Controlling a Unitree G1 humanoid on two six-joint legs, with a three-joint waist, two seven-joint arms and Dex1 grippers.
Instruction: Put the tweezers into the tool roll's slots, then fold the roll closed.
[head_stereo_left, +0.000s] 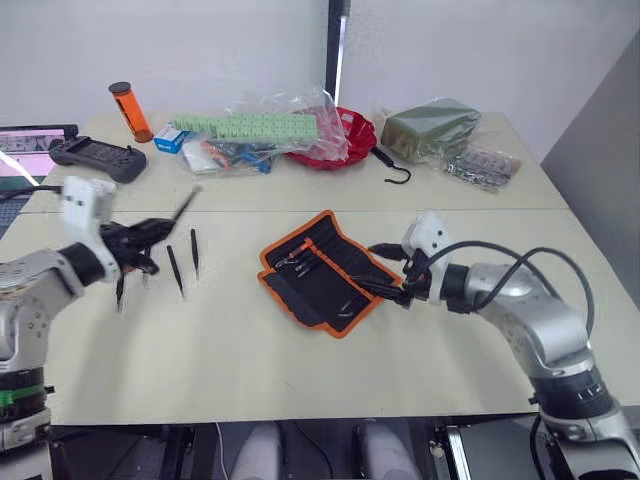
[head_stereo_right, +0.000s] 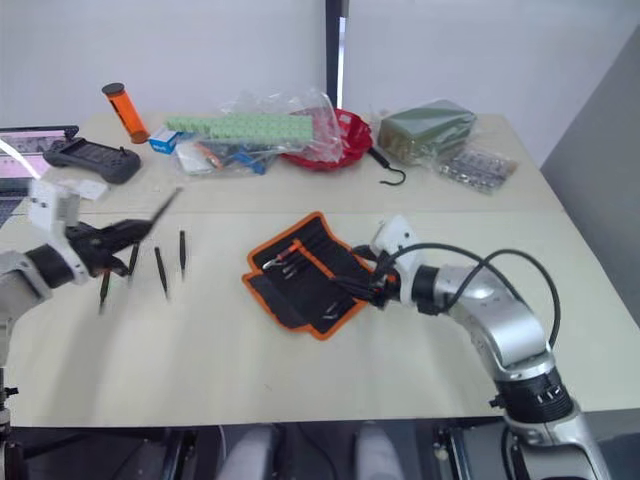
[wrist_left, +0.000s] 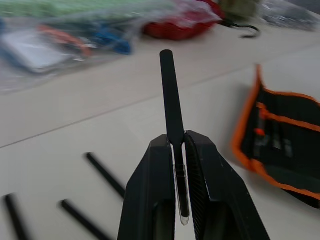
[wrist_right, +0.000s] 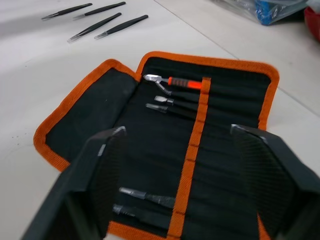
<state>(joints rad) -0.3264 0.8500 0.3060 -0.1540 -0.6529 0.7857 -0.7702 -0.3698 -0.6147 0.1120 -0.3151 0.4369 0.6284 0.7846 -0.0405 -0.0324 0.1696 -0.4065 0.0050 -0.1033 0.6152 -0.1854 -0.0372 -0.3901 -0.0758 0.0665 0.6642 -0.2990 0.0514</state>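
Left hand (wrist_left: 181, 150) grips one slim matte-black tweezer (wrist_left: 171, 100), while the right hand (wrist_right: 185, 165), fingers spread, hovers over the flat orange-edged fabric tool roll (wrist_right: 165, 125) at frame centre.

I'm working in what looks like a lab or test room: plain pale walls and two cream desks (head_stereo_left: 300, 370) pushed together. Along the far edge I see a handheld controller (head_stereo_left: 97, 157), a laptop (head_stereo_left: 25, 150) at the far left corner, bagged parts (head_stereo_left: 262, 130), a red bowl (head_stereo_left: 345, 135) and an orange tube (head_stereo_left: 130, 110).
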